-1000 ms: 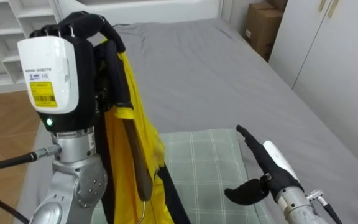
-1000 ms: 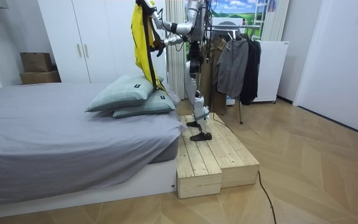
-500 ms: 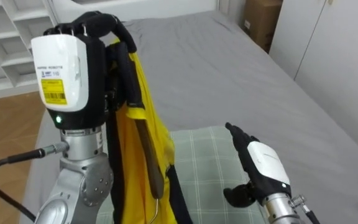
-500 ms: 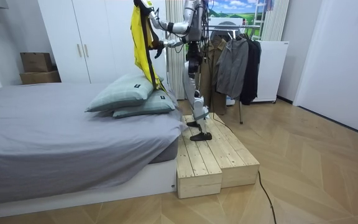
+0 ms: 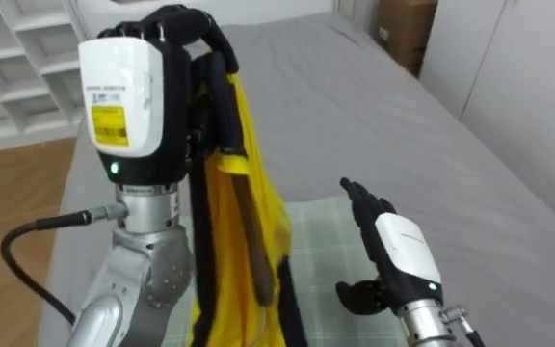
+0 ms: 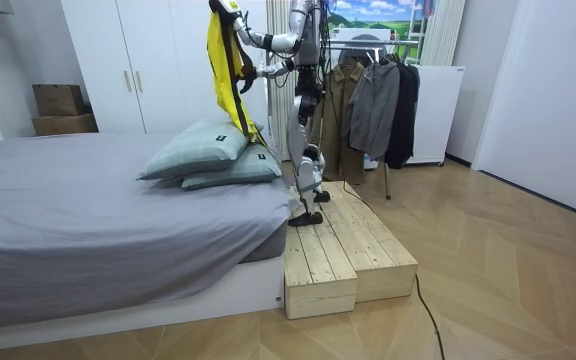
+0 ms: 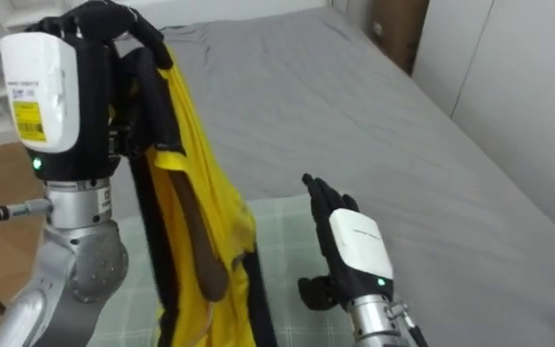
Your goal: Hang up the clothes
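While the left hand [image 5: 128, 96], fingers curled round the top of the yellow garment [image 5: 249, 154] and its wooden hanger [image 5: 251, 246], holds them high, well apart from the clothes rack [image 6: 360, 42], the right hand [image 5: 398, 253] hangs open-fingered. Turning toward the rack, I'd keep the grip firm and steady the hanger.

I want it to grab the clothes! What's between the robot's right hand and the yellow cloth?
In the left eye view, a pale green checked pillow shows between the right hand and the yellow black-edged garment, lying below them.
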{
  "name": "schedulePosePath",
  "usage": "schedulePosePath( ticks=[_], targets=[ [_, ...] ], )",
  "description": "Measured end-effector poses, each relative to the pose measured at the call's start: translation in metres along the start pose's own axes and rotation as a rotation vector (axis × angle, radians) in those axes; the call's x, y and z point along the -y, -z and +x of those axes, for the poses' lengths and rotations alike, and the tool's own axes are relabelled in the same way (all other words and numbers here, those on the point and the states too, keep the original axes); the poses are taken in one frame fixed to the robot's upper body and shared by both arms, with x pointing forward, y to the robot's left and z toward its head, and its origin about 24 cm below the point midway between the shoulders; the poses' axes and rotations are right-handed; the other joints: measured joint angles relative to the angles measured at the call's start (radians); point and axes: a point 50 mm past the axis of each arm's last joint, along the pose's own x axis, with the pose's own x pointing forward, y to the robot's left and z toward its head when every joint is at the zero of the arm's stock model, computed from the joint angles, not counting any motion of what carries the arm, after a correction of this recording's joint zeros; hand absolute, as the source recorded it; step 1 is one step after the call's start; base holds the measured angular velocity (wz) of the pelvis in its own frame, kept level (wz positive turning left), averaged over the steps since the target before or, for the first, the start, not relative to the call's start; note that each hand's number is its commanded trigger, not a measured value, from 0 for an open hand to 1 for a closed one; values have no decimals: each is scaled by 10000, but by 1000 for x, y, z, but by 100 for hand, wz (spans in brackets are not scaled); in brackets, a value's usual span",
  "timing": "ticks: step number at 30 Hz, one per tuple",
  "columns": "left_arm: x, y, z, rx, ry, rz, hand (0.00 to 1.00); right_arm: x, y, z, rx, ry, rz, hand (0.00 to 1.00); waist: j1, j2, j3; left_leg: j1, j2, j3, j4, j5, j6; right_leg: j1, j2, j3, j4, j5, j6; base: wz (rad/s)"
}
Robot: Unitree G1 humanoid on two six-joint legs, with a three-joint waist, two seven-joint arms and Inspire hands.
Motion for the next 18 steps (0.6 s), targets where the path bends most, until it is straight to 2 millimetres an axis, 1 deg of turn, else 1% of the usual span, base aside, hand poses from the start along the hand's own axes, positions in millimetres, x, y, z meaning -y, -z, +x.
schedulePosePath(
  ticks=[1, 2, 3, 5, 6, 8, 12, 14, 16, 18],
  targets=[
    [-1, 1, 0, 2, 4, 40, 100, -5, -7, 0, 167, -51, 230, 0, 145, 9, -4, 68, -3, -20, -9, -4, 4, -10, 57, -196, -107, 28, -54, -17],
    [-2, 4, 0, 23, -23, 62, 100, -9, -16, 0, 504, -70, 418, 0, 120, 10, -4, 91, 5, -222, -13, -5, 3, -40, 236, -224, -387, 165, -196, -15],
    [-3, 4, 0, -38, -67, -26, 100, -10, -20, -1, 779, -61, 439, 0, 91, 16, -3, 105, -7, -399, -8, -21, -24, -79, 357, -301, -643, 331, -270, 0],
    [-1, 3, -1, -86, -22, -127, 100, -11, -22, -1, 895, -23, 445, 0, 47, 114, -69, 122, -32, -393, -37, -38, -50, 42, 376, -487, -568, 405, -273, 5],
    [-1, 3, -1, -75, 21, -138, 100, -12, -23, -2, 877, -14, 544, 0, -63, 140, -74, 247, -64, -379, -110, -37, -52, 152, 395, -579, -576, 404, -275, 5],
    [0, 2, 1, -25, 70, -149, 100, -12, -23, -1, 836, -43, 625, 0, -95, 182, -103, 434, -30, -352, -236, -33, -59, 254, 452, -583, -575, 403, -277, -3],
    [1, -1, 11, 35, 68, -290, 100, -8, -25, 1, 760, 163, 1101, 0, -99, 218, -119, 600, -2, -249, -300, -33, -64, 330, 474, -592, -574, 403, -277, -11],
    [4, -1, 14, -129, 75, -445, 100, -5, -30, 3, 773, 313, 1803, 0, -153, 221, -118, 706, 2, -154, -394, -36, -69, 362, 473, -596, -571, 403, -277, -9],
    [7, 2, 11, -417, 243, -518, 100, -3, -33, 5, 756, 237, 2224, 0, -170, 248, -109, 825, 22, -86, -447, -101, -165, 418, 483, -594, -576, 401, -279, -10],
    [11, 5, 9, -633, 432, -411, 100, -2, -36, 8, 731, 121, 2304, 0, -191, 257, -103, 880, 25, -78, -574, -132, -177, 393, 503, -600, -573, 401, -278, -6]
  ],
)
